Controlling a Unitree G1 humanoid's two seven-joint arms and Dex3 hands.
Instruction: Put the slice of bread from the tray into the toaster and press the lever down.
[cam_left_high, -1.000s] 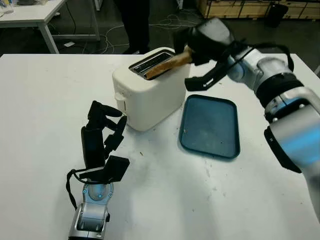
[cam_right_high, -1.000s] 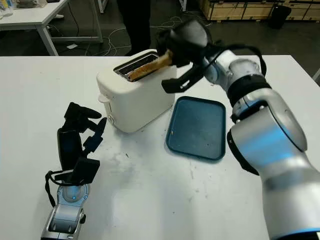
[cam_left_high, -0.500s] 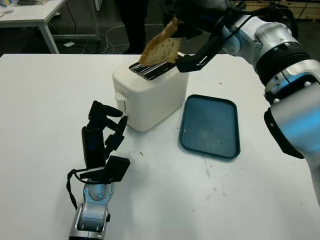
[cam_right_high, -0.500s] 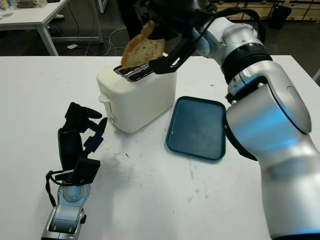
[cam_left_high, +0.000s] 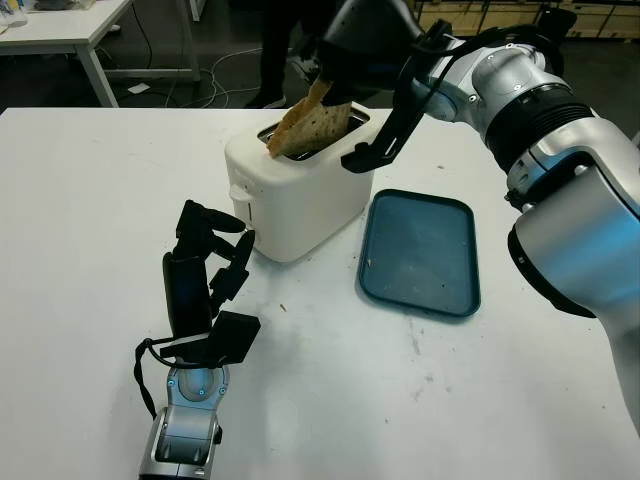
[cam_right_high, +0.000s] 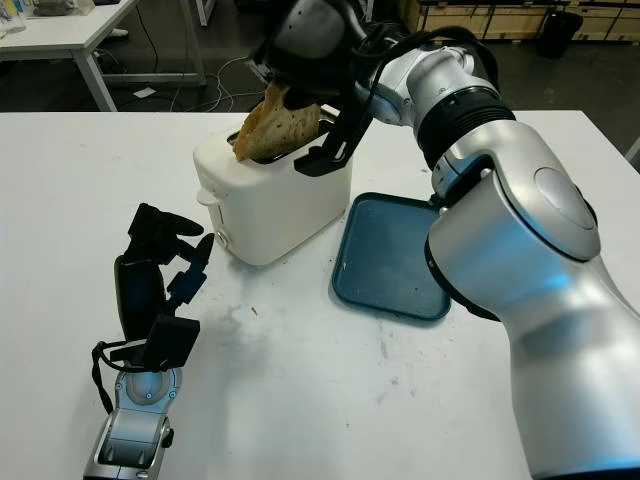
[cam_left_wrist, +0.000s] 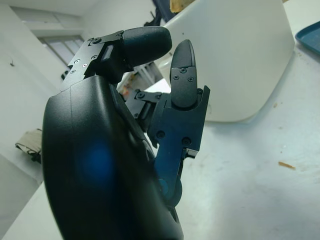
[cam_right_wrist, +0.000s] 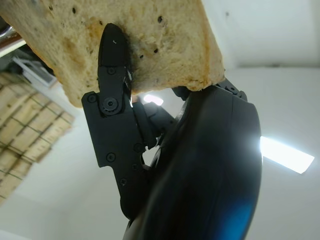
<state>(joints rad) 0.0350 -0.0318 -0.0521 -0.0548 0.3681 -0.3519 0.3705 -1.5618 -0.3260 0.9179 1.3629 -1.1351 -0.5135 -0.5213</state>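
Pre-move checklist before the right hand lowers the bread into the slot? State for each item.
1. Grip: right hand shut on the brown slice of bread, fingers across its face. Ok.
2. Bread over the white plastic toaster: lower edge at the top slot. Ok.
3. Bread seated: most of the slice stands above the slot, tilted. Not ok.
4. Slice lined up with the slot: cannot tell.
5. Toaster lever on the near end, not yet pressed. Ok.
6. Left hand, nearly shut, on the white table beside the toaster, clear of the slot. Ok.
7. Blue plastic tray holds nothing. Ok.
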